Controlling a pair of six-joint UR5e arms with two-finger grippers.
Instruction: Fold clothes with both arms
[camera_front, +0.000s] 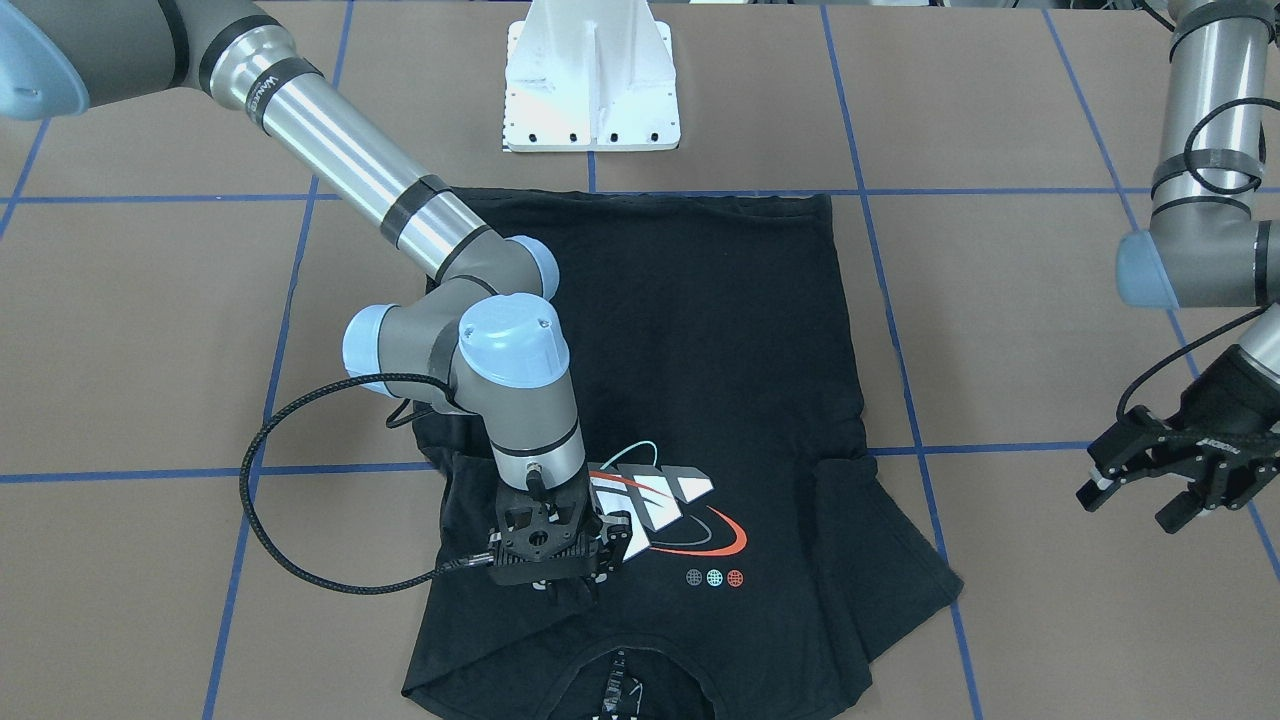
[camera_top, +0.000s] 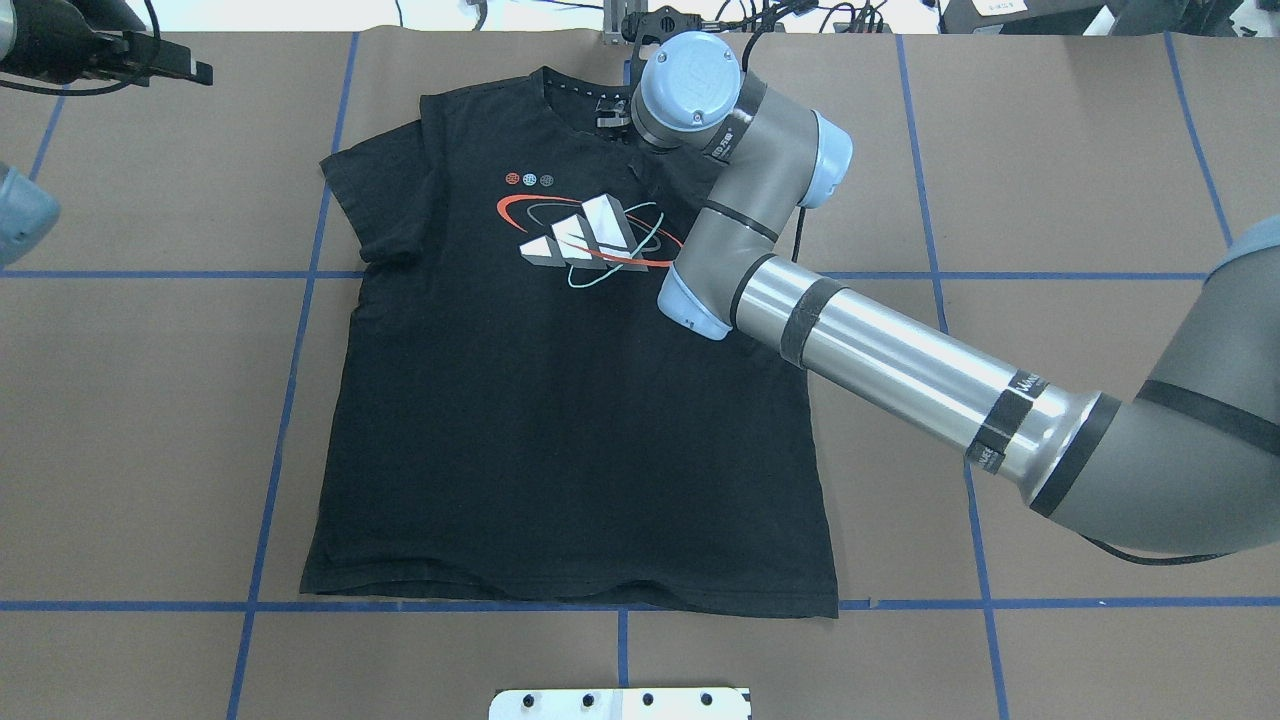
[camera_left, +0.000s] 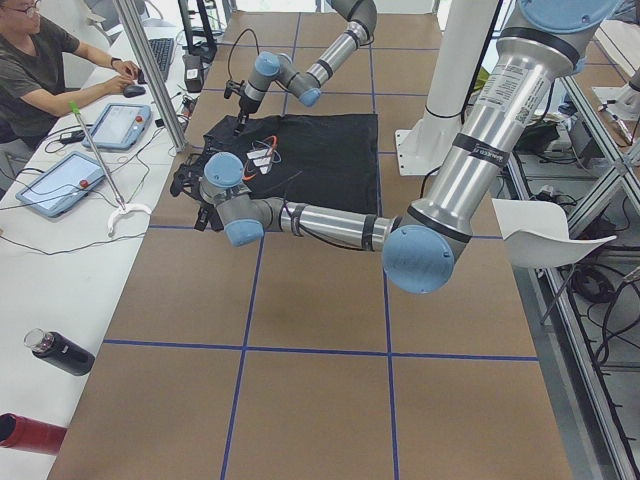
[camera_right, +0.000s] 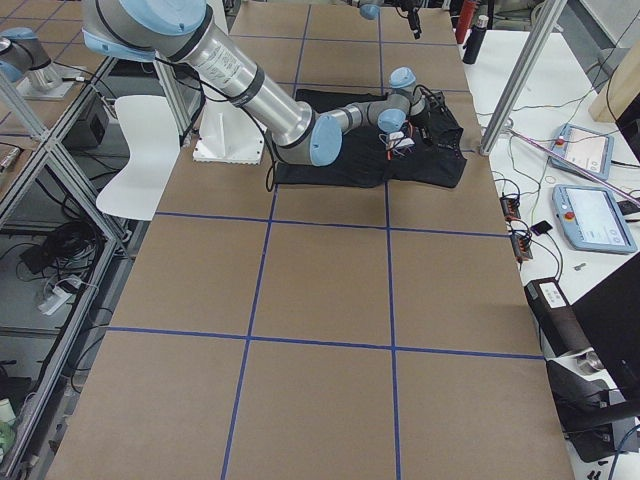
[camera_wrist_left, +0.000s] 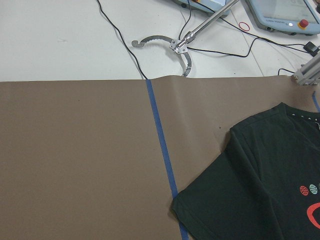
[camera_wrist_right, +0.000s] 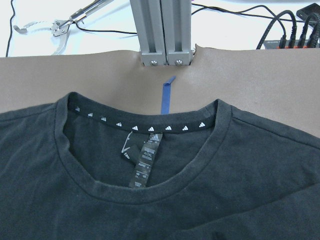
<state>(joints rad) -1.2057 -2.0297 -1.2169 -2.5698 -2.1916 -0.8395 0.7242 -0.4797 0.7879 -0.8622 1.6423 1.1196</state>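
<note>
Right fingers (camera_front: 588, 592) just above T-shirt (camera_front: 700, 350), opening; left fingers (camera_front: 1110, 485) spread

Robotics lab: teach pendants (camera_right: 595, 215), aluminium frame posts (camera_wrist_right: 175, 30), blue-taped grid table (camera_top: 150, 400), person (camera_left: 40, 70) at side desk (camera_left: 60, 270).

The T-shirt (camera_top: 560, 420) lies flat on the worktop (camera_top: 150, 400), its hem toward the pedestal (camera_front: 592, 90) and its collar (camera_wrist_right: 145, 125) at the far edge. The right gripper (camera_front: 555, 575) hovers just above the chest beside the logo (camera_top: 585, 240). The left gripper (camera_front: 1130, 508) hangs well apart, left of the shirt.
</note>
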